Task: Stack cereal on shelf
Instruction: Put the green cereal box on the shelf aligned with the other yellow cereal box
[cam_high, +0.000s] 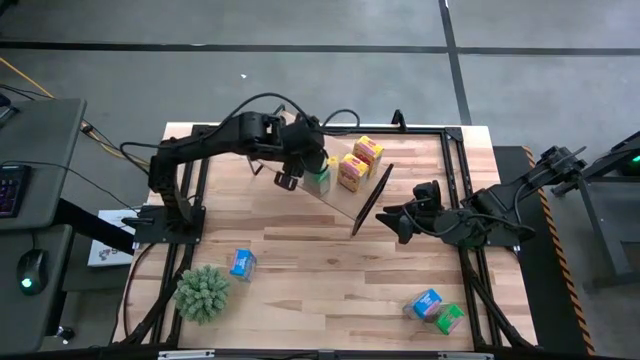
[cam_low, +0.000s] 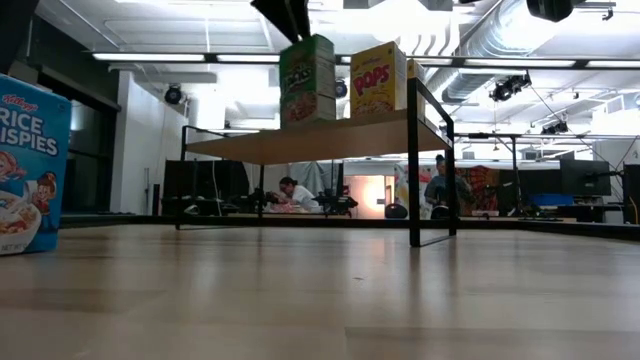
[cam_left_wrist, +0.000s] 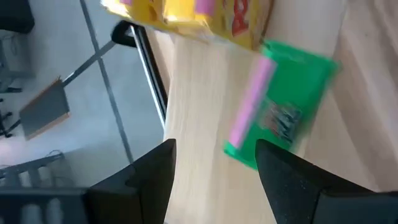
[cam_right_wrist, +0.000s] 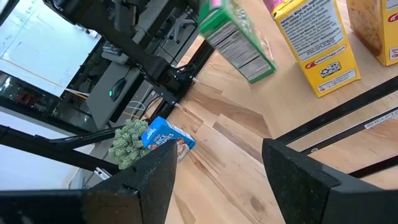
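The left gripper (cam_high: 296, 172) is hovering in the upper middle of the high view, its two dark fingers (cam_left_wrist: 152, 177) standing apart with nothing between them. The small green cardboard cereal box (cam_high: 318, 172) is standing just beside them; in the left wrist view it is lying in front of the right-hand fingertip, and whether that finger is touching it cannot be told.

That green box is sitting upright on the long light-wood plank shelf with thin black metal frame ends (cam_high: 372, 198), which is running diagonally through the upper centre of the high view. To its right two small yellow cardboard cereal boxes (cam_high: 353, 172) are standing side by side on the same plank. In the low view the green box and a yellow box printed "POPS" (cam_low: 377, 79) are showing on top of the plank near the top centre.

The right gripper (cam_high: 392, 214) is waiting right of centre in the high view, just off the black end of the shelf, its jaws spread wide and empty.

On the wooden slat tabletop (cam_high: 320, 270), a small blue cardboard cereal box (cam_high: 242, 264) is standing at the lower left, near a fuzzy green plant ball (cam_high: 203, 292). At the lower right another blue box (cam_high: 427, 302) and another green box (cam_high: 450, 317) are lying touching each other.
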